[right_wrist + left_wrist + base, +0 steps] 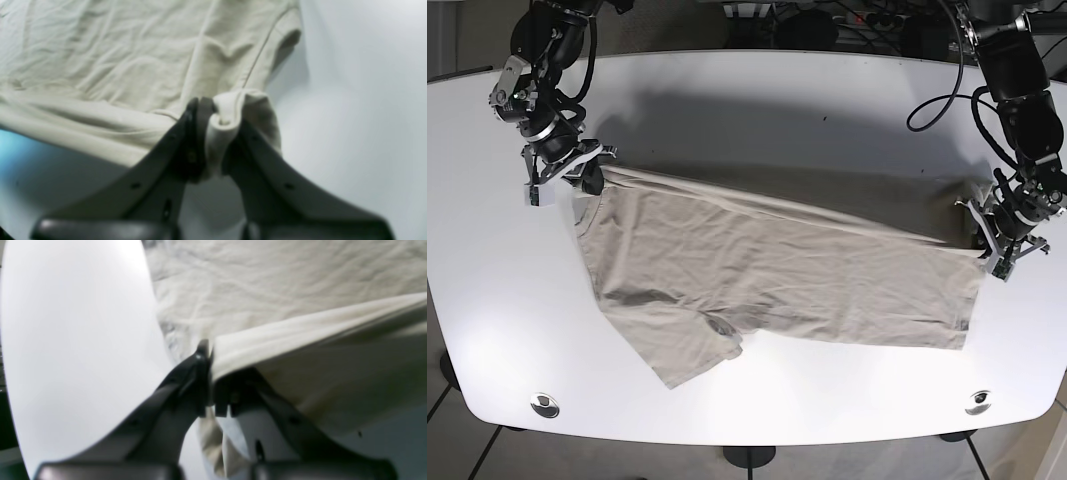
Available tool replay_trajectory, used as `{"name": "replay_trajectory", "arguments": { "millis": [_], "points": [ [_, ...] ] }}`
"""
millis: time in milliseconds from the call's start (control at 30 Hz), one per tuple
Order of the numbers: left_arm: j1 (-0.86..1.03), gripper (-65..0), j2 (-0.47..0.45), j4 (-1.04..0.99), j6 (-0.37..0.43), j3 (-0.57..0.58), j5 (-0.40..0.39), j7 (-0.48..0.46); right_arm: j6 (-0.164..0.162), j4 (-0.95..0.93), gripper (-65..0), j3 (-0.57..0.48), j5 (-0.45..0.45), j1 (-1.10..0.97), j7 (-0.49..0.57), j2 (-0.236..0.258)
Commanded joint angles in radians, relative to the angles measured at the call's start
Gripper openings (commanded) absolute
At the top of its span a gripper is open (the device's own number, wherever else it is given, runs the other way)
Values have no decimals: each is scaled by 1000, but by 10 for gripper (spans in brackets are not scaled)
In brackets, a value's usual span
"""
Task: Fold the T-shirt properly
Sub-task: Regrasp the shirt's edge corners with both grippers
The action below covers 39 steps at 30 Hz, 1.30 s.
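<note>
A: Near edge of the white oval table (757,410) first. We note two round metal fittings (545,405) set into the top, one towards each near corner. Cloth starts just beyond them.

B: Agreed. The beige cotton T-shirt (777,275) lies across the middle of the table, wrinkled. One short sleeve (689,348) points towards the near edge and lies flat.

A: Far side of the shirt is lifted. We see a long fold running taut between the two arms, with shadow beneath it.

B: The black left gripper (210,366) is closed on the shirt's edge near the table's right edge; in its wrist view the cloth runs out of the pinch as a tight ridge.

A: The black right gripper (213,133) is clamped on a rolled bunch of cloth close to the left edge. The other sleeve (283,40) shows beyond it, opening turned to the tabletop.

B: Farthest back, black cables (942,95) loop off the left arm near the far edge.
</note>
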Motion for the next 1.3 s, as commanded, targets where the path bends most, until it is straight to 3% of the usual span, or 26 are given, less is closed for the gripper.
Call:
{"name": "replay_trajectory", "arguments": {
  "millis": [33, 133, 167, 300, 333, 400, 500, 600, 767, 800, 867, 1033, 1133, 1200, 1233, 1300],
  "points": [
    [-54, -464, -37, -10, 27, -6, 6, -13, -8, -13, -620, 9, -8, 23, 19, 18],
    [-97, -269, -42, -41, 27, -6, 6, -13, -8, -16, -544, 9, -8, 33, 18, 18],
    [-117, -229, -43, -44, 27, -7, 4, -13, -8, -15, -450, 9, 0, 32, 18, 18],
    [-147, -222, -68, -45, 27, -11, -3, -13, -8, 73, -135, 12, 0, 24, 18, 20],
    [-148, -222, -68, -42, 27, -20, -5, -13, -8, 96, -101, 10, 0, 12, 18, 20],
    [-143, -222, -61, -38, 27, -72, -40, -5, -8, 149, -100, 9, 0, -7, 18, 18],
    [-128, -222, -63, -41, 27, -162, -255, 67, -8, 172, -127, 9, 0, -34, 16, 18],
    [-131, -222, -78, -38, 27, -184, -341, 116, -8, 174, -127, 9, -3, -68, 16, 18],
    [-134, -222, -80, -36, 27, -190, -352, 117, 6, 235, -166, -84, 0, -180, 16, 20],
    [-127, -222, -81, -36, 27, -218, -350, 117, 49, 249, -178, -123, 0, -209, 16, 20],
    [-122, -222, -81, -39, 27, -268, -344, 117, 80, 251, -176, -168, 0, -232, 16, 18],
    [-13, -222, -83, -15, 27, -342, -345, 114, 84, 248, -176, -223, -9, -247, 19, 21],
    [84, -222, -81, 61, 27, -342, -344, 27, 77, 229, -178, -346, -9, -240, 24, 98],
    [124, -222, -78, 73, 27, -339, -342, -31, 75, 202, -190, -361, -9, -214, 24, 103],
    [139, -224, -78, 73, 27, -339, -342, -53, 75, 182, -224, -360, -9, -205, 24, 95],
    [170, -224, -78, 68, 27, -339, -333, -96, 75, 122, -371, -360, -9, -182, 24, 87]
  ]
}}
